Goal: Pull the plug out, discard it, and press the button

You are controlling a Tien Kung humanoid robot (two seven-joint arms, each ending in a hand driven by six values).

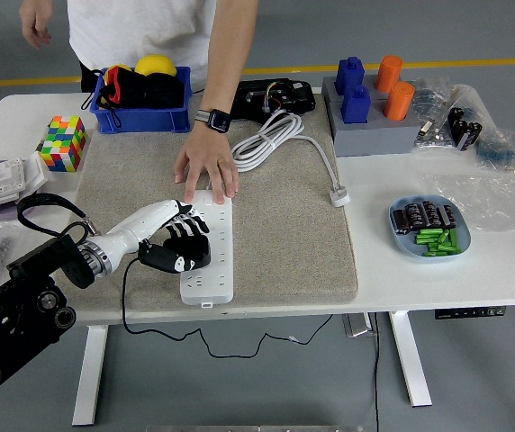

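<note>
A white power strip [210,247] lies lengthwise on the grey mat [275,225]. A black plug adapter [188,251] sits in its left side, with a thin black cord trailing off the table's front. My left hand [178,241] comes in from the lower left and is curled around the black plug. A person's hand [205,172] with a wristwatch presses down on the far end of the strip. The strip's own white cable [271,139] lies coiled behind it, ending in a white plug [339,196]. My right hand is out of sight.
A blue bin [140,117] with a yellow ball stands at the back left, a colour cube [63,142] beside it. At the back right stands a grey block [374,135] with blue and orange pegs. A blue dish [430,229] of batteries sits right.
</note>
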